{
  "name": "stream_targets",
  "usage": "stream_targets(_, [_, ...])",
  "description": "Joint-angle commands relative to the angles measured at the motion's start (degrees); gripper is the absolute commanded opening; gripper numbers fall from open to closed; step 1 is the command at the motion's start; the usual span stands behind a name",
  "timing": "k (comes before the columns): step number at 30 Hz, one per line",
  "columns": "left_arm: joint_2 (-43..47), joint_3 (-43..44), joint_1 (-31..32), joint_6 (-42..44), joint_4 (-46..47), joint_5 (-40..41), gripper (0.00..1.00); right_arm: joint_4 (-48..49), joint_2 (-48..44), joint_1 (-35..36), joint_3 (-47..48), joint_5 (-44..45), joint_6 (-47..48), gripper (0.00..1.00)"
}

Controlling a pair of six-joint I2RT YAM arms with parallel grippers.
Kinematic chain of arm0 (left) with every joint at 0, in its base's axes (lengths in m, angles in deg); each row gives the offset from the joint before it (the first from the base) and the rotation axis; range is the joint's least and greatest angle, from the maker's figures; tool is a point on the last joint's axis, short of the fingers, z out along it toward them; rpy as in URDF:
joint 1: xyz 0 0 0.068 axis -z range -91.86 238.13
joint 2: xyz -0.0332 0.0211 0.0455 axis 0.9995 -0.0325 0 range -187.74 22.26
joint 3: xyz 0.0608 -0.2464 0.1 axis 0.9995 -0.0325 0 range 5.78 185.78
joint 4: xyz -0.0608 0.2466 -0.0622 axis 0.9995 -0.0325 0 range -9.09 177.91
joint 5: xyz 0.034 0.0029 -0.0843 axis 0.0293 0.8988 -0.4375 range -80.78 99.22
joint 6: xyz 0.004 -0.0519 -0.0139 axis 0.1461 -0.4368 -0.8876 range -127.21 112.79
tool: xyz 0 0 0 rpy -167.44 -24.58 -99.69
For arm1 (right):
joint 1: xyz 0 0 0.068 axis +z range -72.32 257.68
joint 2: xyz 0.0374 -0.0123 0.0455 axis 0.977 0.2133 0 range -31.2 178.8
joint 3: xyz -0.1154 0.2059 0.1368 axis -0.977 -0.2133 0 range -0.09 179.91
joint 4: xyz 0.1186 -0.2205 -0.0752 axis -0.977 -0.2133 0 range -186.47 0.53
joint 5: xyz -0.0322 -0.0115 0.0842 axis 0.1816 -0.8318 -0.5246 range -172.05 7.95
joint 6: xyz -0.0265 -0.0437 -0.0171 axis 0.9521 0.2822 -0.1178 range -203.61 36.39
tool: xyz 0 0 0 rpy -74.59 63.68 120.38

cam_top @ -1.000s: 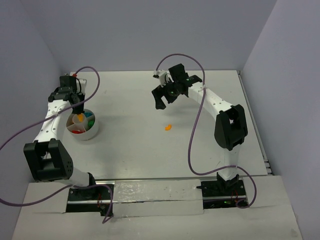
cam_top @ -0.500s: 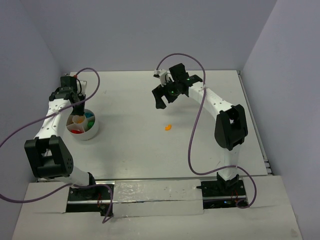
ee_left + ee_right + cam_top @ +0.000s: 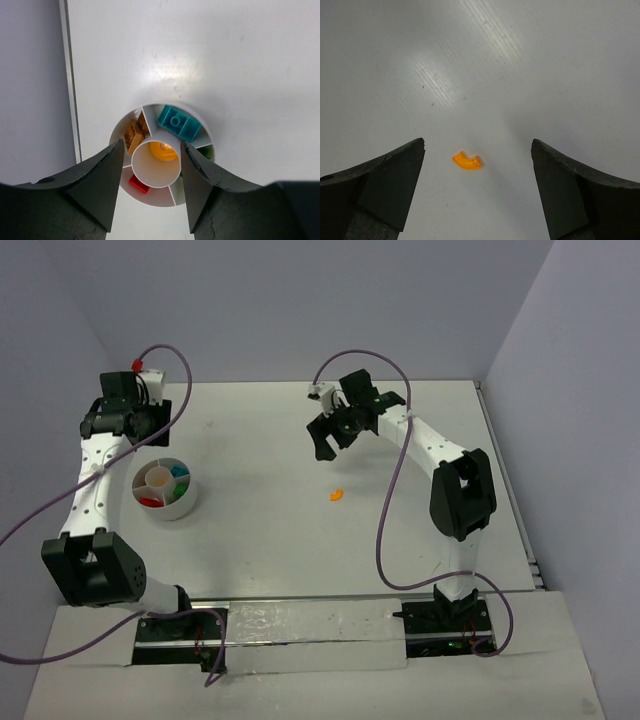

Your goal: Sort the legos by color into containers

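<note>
Left gripper [image 3: 151, 146]: lifting clear of the bowl [image 3: 185, 502] toward upper left, jaws spread, empty; orange lego [image 3: 162, 149] now lying in its central ring. Right gripper [image 3: 477, 142]: jaws spread, hovering over curved orange lego [image 3: 466, 160] lying mid-tabletop [image 3: 260, 530], likely next.

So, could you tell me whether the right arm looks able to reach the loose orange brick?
Probably yes: the right gripper hangs open above the orange brick, which lies alone on the table, near the middle of its wrist view; nothing stands in the way.
</note>
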Motion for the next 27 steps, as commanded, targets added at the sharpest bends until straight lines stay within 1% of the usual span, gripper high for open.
stream_targets(1, [4.3, 5.7, -0.1, -0.6, 2.0, -9.7, 0.58, -2.4, -4.2, -0.9, -4.4, 1.5, 6.6, 0.92])
stream_targets(2, [4.5, 6.0, -0.1, -0.7, 1.8, -10.9, 0.58, -3.3, -4.3, -1.0, -5.4, 1.4, 7.7, 0.91])
stream_targets(5, [5.0, 6.4, -0.1, 0.0, 0.7, -15.6, 0.59, -7.3, -4.9, -1.2, -8.8, 1.1, 15.9, 0.88])
stream_targets(6, [4.9, 6.5, -0.1, 0.5, 0.0, -17.2, 0.60, -9.3, -5.3, -1.3, -10.0, 0.8, 21.0, 0.85])
stream_targets(7, [4.9, 6.6, -0.1, 0.7, -0.5, -17.3, 0.60, -9.4, -5.3, -1.3, -10.1, 0.8, 21.3, 0.85])
stream_targets(8, [4.8, 6.6, -0.2, 1.1, -1.0, -18.7, 0.60, -10.3, -5.4, -1.2, -11.4, 0.8, 24.6, 0.84])
stream_targets(12, [4.3, 6.7, -0.1, 1.5, -2.0, -22.3, 0.62, -10.0, -5.1, -1.0, -13.0, 0.3, 31.2, 0.82])
stream_targets(17, [3.1, 7.7, -0.1, 0.9, -3.3, -24.0, 0.63, -10.4, -2.6, 0.1, -12.0, -1.3, 36.7, 0.81])
stream_targets(22, [2.6, 7.7, -0.1, 0.3, -3.9, -23.9, 0.63, -10.8, -0.7, 1.7, -12.6, -2.3, 46.0, 0.79])
stream_targets(27, [2.7, 7.6, -0.1, 0.0, -4.4, -23.5, 0.63, -11.0, 0.9, 2.8, -12.6, -2.7, 51.3, 0.77])
